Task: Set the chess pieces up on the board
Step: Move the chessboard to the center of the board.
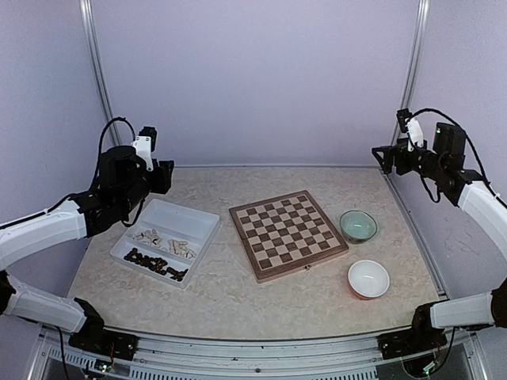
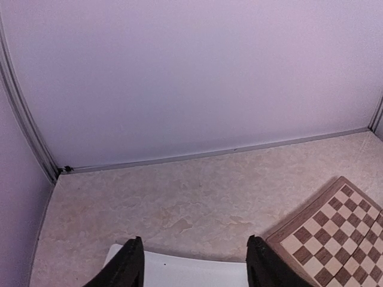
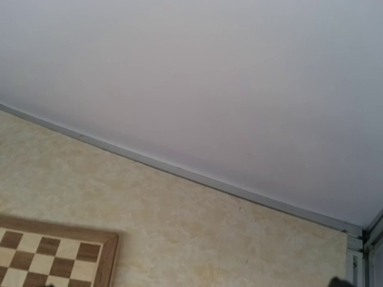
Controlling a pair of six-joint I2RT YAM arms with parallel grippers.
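Observation:
The wooden board [image 1: 287,233] lies bare at the table's middle, and its corner shows in both wrist views [image 2: 335,233] [image 3: 54,251]. All the chess pieces lie in a white tray [image 1: 178,218]: cream ones [image 1: 162,241] in the middle, dark ones [image 1: 156,265] along its near side. My left gripper [image 1: 162,176] hangs high over the tray's far end. In its wrist view the left gripper [image 2: 194,251] is open, with nothing between its fingers. My right gripper [image 1: 386,158] is raised at the back right, open and holding nothing. Its fingers barely show in the right wrist view.
A green bowl [image 1: 358,226] stands right of the board. A white bowl [image 1: 368,278] with a reddish outside sits nearer the front. The tray's white far rim [image 2: 179,269] shows below the left fingers. Walls and frame posts enclose the table.

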